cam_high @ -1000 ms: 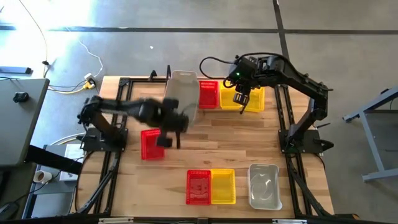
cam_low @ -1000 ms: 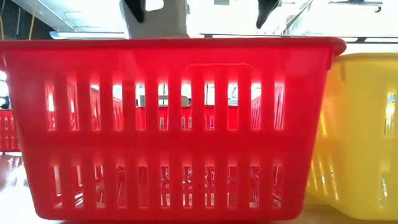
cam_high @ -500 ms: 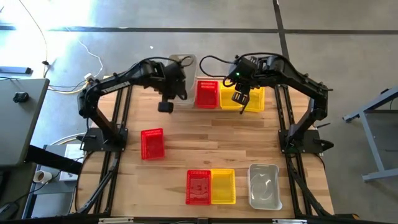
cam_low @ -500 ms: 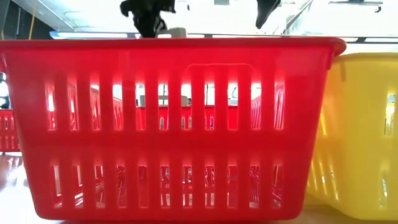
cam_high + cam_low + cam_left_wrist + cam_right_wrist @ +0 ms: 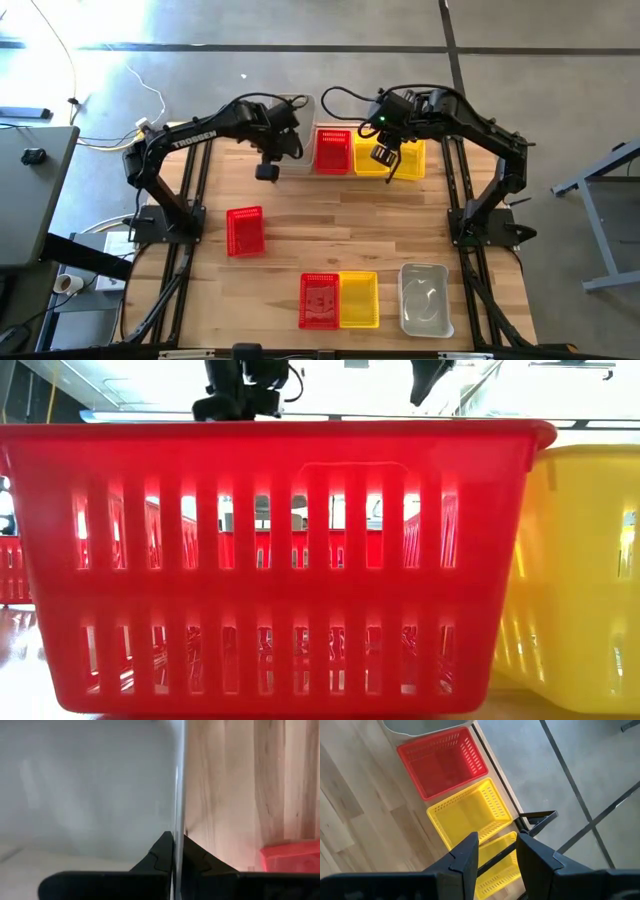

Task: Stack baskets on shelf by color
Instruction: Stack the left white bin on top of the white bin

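A clear-grey basket (image 5: pixel 296 103) is held just over the left end of the shelf (image 5: pixel 537 816), beside a red basket (image 5: pixel 333 150) and yellow baskets (image 5: pixel 372 160). My left gripper (image 5: pixel 283 143) is over it at the table's far edge, shut on its wall. The clear basket's bottom does not yet rest on the shelf. My right gripper (image 5: pixel 385 157) hovers open above the yellow baskets (image 5: pixel 470 815) and touches nothing. In the low view, both grippers show only as dark shapes (image 5: pixel 240 390) above a near red basket (image 5: pixel 270 560). My left gripper pinches a thin upright wall of the clear basket (image 5: pixel 178 810) between its two fingers (image 5: pixel 162 852), one finger inside the basket and one outside. The fingers come from above, pointing down. The basket's pale inside (image 5: pixel 85 785) lies to one side of the wall, wood to the other.
On the table lie a lone red basket (image 5: pixel 245 230) at the left and a near row of red (image 5: pixel 320 300), yellow (image 5: pixel 358 300) and clear (image 5: pixel 423 298) baskets. Bare wood lies across the middle. The near red and yellow (image 5: pixel 580 570) baskets fill the low view.
My left gripper carried the clear basket from over the table's middle toward the far edge and down toward the shelf's left end, beside the red basket. It stayed shut on the basket. Over the last half second it has barely moved.
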